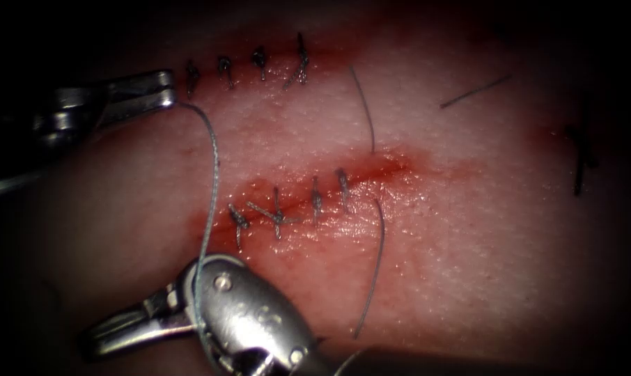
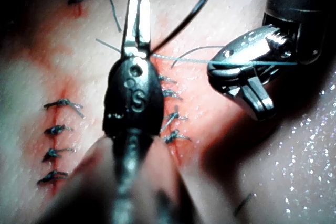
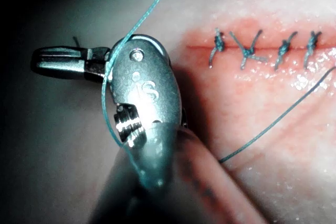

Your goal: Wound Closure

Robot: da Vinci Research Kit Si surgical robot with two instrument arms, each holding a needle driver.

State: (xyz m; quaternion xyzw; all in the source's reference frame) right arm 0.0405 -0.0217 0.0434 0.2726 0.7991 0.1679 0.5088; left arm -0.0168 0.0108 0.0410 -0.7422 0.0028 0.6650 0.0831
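Here two tools; four stitches cross the cut

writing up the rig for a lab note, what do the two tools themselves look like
Both tools have silvery metal jaws with no sleeve or cable showing. The left tool has slim, flat, straight jaws on a dark teardrop-shaped wrist housing embossed with an "iS" mark and a small round pin. The right tool has a rounded, polished oval housing with the same mark, rivets, a small pulley-like wheel, and short blunt jaws.
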